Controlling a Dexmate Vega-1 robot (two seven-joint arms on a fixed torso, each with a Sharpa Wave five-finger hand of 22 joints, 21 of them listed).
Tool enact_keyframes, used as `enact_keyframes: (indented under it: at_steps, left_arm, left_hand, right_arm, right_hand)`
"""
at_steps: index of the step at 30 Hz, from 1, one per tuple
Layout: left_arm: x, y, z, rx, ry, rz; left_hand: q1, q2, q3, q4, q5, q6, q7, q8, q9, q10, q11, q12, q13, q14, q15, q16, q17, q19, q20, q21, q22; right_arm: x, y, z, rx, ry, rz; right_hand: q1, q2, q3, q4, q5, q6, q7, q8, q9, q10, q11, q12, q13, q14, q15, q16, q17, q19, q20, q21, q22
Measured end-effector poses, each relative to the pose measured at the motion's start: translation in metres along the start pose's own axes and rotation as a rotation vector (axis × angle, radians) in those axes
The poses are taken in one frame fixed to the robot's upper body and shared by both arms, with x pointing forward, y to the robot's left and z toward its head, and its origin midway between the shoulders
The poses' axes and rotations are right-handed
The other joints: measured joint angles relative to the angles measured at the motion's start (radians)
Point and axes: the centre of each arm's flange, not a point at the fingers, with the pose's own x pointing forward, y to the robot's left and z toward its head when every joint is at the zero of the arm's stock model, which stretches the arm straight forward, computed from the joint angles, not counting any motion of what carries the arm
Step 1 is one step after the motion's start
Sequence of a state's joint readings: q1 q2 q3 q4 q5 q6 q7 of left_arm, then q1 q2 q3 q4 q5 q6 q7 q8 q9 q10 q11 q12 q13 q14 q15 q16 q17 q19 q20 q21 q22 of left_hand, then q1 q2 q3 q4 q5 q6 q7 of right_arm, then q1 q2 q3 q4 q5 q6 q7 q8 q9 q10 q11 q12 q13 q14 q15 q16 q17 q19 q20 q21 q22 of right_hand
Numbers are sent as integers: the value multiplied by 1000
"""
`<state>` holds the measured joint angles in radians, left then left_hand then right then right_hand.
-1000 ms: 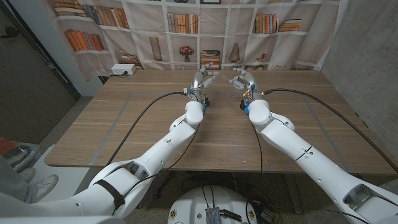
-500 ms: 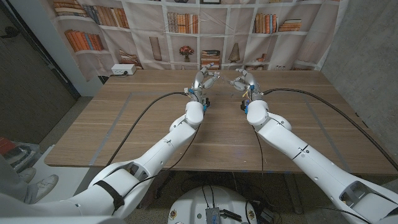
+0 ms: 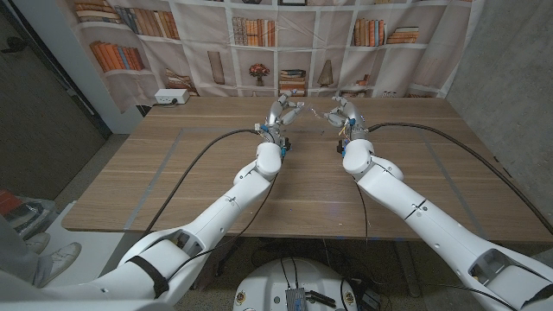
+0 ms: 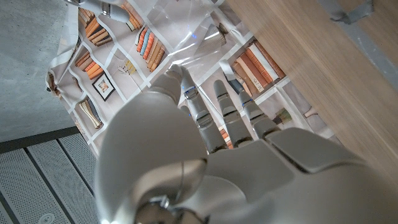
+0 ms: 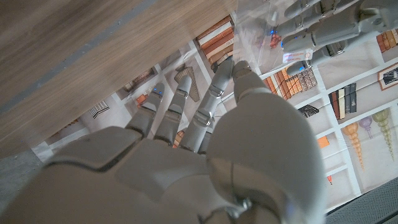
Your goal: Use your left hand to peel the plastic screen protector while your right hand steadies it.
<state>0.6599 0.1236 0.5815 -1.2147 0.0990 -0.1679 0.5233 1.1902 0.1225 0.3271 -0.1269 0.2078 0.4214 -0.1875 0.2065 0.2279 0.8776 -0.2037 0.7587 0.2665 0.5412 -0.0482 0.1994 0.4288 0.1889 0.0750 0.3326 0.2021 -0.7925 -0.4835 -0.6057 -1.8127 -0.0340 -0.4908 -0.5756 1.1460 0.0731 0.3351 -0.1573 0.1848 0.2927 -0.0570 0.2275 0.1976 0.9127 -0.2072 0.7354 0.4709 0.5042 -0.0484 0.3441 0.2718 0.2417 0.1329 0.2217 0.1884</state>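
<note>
Wooden table [image 3: 173,173], both hands pinching clear glossy screen protector [image 4: 186,28], left hand [image 3: 283,111], right hand [image 3: 339,111]

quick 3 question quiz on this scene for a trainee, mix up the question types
1. True or false: the left hand and right hand are raised near each other over the far part of the wooden table.
2. What clear thing sits between the hands? A) plastic sheet B) glass jar C) cup
3. Fill in: the backdrop behind the table is printed with ____.

Key: 1 true; 2 A; 3 bookshelves
</note>
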Motion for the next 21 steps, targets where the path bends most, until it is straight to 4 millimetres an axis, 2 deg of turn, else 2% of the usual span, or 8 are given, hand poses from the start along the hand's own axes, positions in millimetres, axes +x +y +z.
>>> enact_keyframes:
  at_steps: [11,14,18,21]
  left_arm:
    - [-2,-2,-1,-2,5,-3]
    - [-3,-3,-1,-1,5,-6]
    - [-4,-6,0,5,1,-13]
    - [-4,-8,2,10,-6,-22]
  left_hand:
    - [0,0,0,0,0,0,0,0,0,-3,3,8,0,-4,-4,-2,0,-4,-4,-4,0]
    - [-3,-3,0,0,0,-5,5,0,2,-1,1,8,-4,-13,-2,-4,-1,-18,-18,-4,0]
    - [-12,-12,0,0,0,-5,5,0,2,1,-1,8,-22,-55,0,-15,-12,-47,-51,-26,-6]
    - [-16,-16,0,0,0,-5,5,0,2,10,-2,8,-30,-67,2,-23,-20,-59,-63,-33,-7]
  right_arm:
    - [-4,3,3,5,-11,3]
    - [-7,5,6,12,-22,12]
    - [-10,8,8,17,-30,23]
    - [-10,10,10,20,-32,28]
  right_hand:
    - [0,0,0,0,0,6,6,0,0,-2,2,-1,0,5,5,0,-3,-1,1,0,0]
    - [0,0,0,0,0,7,4,0,0,-2,2,-1,0,11,0,0,-3,-1,1,0,0]
    - [0,0,0,0,0,10,1,0,0,-2,2,-2,0,11,0,0,-3,-1,1,0,-2]
    - [0,0,0,0,0,15,7,0,0,-1,1,-3,0,11,0,0,-3,-1,1,0,-3]
